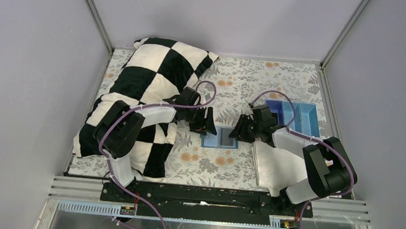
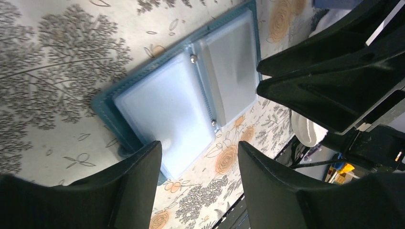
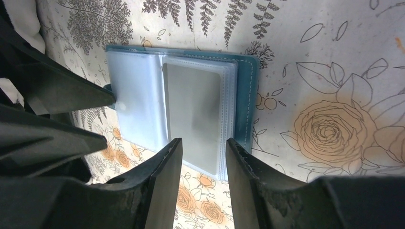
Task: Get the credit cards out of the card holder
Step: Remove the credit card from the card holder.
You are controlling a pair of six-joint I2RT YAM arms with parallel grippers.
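Observation:
A teal card holder (image 1: pixel 219 138) lies open on the floral cloth, its clear plastic sleeves spread. A grey card (image 3: pixel 195 112) sits in the right-hand sleeve; the left sleeve (image 2: pixel 165 112) looks pale and blank. My left gripper (image 1: pixel 204 124) is open, with one finger (image 2: pixel 138 179) over the holder's left edge. My right gripper (image 1: pixel 242 129) is partly closed just above the right-hand sleeves; its fingers (image 3: pixel 165 176) straddle the near edge of the grey card. The holder also shows in the left wrist view (image 2: pixel 107 112) and the right wrist view (image 3: pixel 248 95).
A black-and-white checkered pillow (image 1: pixel 154 83) fills the left side under the left arm. Blue trays (image 1: pixel 296 116) stand at the back right. A white cloth (image 1: pixel 276 161) lies under the right arm. Grey walls enclose the table.

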